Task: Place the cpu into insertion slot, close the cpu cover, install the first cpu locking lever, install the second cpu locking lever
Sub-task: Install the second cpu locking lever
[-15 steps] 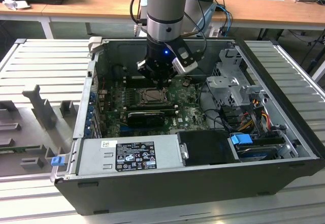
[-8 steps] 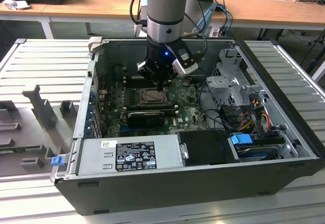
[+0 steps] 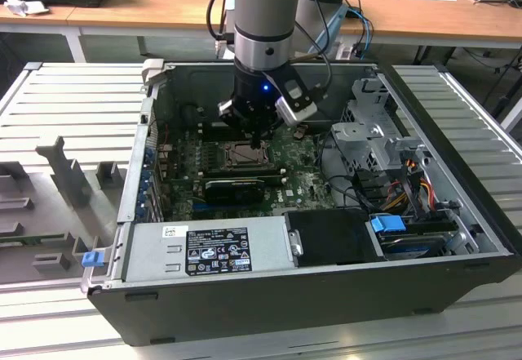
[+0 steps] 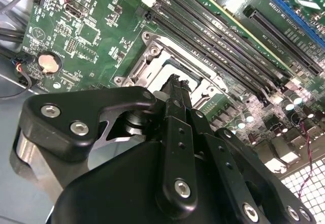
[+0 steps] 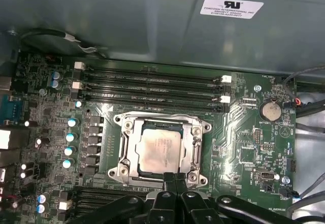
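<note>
Claw (image 5: 175, 179) clenched: black fingertips (image 4: 175, 89) pressed together with nothing between them, hanging just over the near edge of the insertion slot (image 5: 161, 149) in both wrist views. Exterior view: claw (image 3: 258, 141) sits low inside the open computer case (image 3: 245, 295), directly above the slot (image 3: 243, 156) on the green motherboard (image 5: 244, 153).

Cpu (image 5: 160, 147) lies flat in the slot, dull silver face up. Cpu cover (image 5: 128, 150) is down around the chip, its silvery frame bordering the chip on all sides. Long black memory slots (image 5: 152, 89) run just beside the slot, on its side away from the claw. Coin cell (image 5: 269, 110) lies well apart from the slot, beyond the ends of the memory slots.
</note>
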`<state>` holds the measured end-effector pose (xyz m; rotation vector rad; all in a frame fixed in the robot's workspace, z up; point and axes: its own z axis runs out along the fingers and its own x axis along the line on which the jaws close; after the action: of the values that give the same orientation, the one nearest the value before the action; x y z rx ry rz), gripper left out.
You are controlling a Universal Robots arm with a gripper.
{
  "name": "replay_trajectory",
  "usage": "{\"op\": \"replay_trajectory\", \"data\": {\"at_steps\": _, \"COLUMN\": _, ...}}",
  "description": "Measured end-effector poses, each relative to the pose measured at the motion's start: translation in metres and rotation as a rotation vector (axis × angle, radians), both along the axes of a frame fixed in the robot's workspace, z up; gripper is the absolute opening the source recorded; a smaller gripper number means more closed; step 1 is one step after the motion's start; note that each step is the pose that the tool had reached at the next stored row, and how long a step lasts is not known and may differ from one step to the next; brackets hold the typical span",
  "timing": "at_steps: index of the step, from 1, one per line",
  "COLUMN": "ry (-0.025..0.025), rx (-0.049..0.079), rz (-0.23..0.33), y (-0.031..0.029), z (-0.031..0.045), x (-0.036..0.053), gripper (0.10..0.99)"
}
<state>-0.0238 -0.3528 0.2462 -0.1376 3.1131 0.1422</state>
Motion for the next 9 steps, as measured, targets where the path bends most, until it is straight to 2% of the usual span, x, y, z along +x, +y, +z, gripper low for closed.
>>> {"op": "replay_trajectory", "data": {"at_steps": 9, "ry": 0.0000, "rx": 0.000, "rz": 0.000, "y": -0.0065, "z": -0.0001, "x": -0.0007, "gripper": 0.106}}
